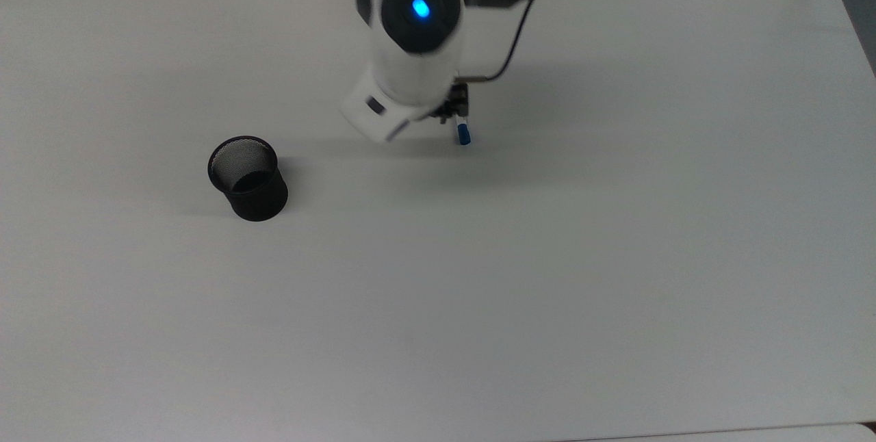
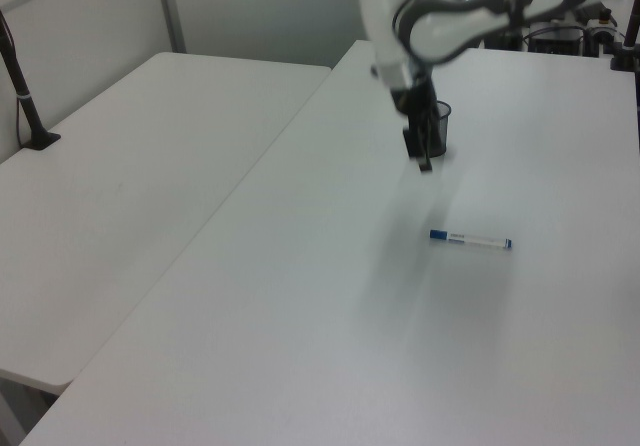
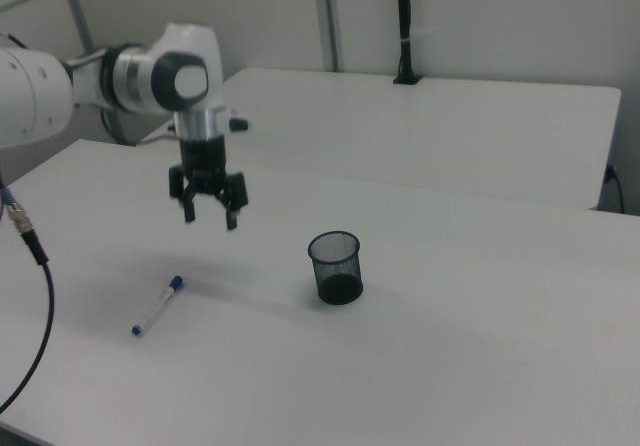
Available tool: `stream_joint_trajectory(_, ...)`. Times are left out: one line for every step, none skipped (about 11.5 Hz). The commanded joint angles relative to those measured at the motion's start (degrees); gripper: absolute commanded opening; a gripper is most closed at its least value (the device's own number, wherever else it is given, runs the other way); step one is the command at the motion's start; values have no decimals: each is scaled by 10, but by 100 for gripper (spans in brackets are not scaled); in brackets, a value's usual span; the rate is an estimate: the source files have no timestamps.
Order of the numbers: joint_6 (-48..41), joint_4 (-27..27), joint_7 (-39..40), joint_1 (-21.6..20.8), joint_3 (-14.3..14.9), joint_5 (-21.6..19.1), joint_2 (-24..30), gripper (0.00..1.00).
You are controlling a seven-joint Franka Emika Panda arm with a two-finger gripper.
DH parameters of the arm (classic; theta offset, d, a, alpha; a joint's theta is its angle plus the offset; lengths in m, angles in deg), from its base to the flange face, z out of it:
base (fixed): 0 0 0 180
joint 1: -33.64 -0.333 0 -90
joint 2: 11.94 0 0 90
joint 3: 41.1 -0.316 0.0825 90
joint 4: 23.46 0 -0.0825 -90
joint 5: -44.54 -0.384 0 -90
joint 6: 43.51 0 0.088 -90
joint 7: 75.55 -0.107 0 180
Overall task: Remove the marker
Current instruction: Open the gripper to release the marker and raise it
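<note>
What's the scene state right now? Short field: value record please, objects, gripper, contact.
marker: lying flat on the table, white barrel, blue cap
mesh cup: black, upright, nothing visible inside
gripper: open, raised above the table, holding nothing
gripper vs marker: apart, no contact; in the right view the marker lies lower left of the gripper
table: white
task state: marker is out of the cup, resting on the table
</note>
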Motion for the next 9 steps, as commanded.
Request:
stream_joint_trajectory(-2, 27, -8, 45, 3, 3, 111, 100)
stream_joint_trajectory(-3, 27, -28, 61, 3, 6, 136, 100)
stream_joint_trajectory(-15, 26, -53, 69, 4, 8, 145, 100)
stream_joint_trajectory(-19, 24, -93, 69, 3, 22, 148, 100)
stream_joint_trajectory(-19, 24, -116, 70, 3, 29, 149, 100)
stream_joint_trajectory(-19, 24, -117, 70, 3, 29, 151, 100)
stream_joint_trajectory(-19, 24, -117, 70, 3, 29, 154, 100)
stream_joint_trajectory(-19, 25, -116, 74, 3, 29, 158, 100)
stream_joint_trajectory(-19, 24, -116, 75, 3, 28, 158, 100)
